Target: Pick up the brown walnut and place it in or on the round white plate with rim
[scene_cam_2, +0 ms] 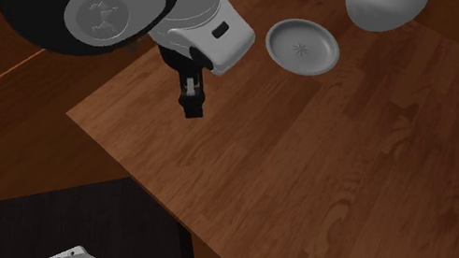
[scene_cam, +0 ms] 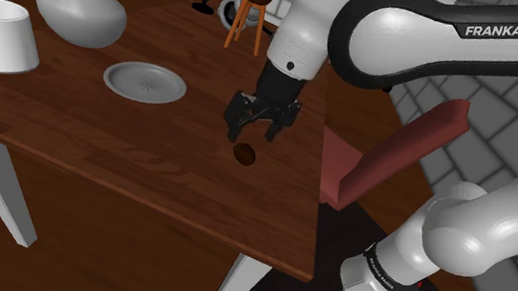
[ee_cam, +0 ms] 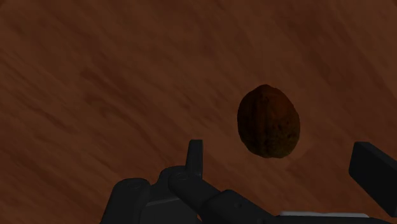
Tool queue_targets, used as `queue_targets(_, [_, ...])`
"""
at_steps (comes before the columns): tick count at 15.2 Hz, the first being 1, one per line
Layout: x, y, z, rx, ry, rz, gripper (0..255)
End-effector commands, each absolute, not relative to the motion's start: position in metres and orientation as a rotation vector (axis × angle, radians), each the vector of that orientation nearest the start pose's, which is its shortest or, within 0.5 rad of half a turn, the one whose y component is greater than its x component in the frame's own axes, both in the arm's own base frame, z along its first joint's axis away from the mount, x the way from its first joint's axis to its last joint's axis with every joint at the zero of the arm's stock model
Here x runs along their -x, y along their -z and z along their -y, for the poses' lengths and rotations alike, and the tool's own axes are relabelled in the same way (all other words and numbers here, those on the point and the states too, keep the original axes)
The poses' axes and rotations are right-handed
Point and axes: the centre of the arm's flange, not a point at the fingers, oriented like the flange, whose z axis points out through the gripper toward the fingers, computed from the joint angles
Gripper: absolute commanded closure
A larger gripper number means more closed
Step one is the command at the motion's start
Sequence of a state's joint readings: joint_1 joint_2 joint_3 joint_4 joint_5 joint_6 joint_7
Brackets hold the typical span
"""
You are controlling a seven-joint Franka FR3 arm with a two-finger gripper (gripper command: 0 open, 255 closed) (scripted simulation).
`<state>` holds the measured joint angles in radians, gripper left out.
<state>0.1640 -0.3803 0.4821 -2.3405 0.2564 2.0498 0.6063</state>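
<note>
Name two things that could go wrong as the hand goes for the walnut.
1. The brown oval walnut lies loose below the open black hand; closing off-centre could squirt it across the dark wooden table.
2. If released too high, it may roll off the shallow round grey plate.
</note>
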Motion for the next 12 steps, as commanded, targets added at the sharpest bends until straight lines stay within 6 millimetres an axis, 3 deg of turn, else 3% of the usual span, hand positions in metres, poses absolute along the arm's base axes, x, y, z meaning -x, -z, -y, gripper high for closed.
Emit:
queue_targets(1, [-0.345, -0.458, -0.294, 3.055, 0.023, -0.15, 0])
queue_targets(5, [-0.345, -0.439, -0.295, 3.055, 0.023, -0.15, 0])
queue_targets(12, [-0.345, -0.439, -0.295, 3.055, 0.023, -0.15, 0])
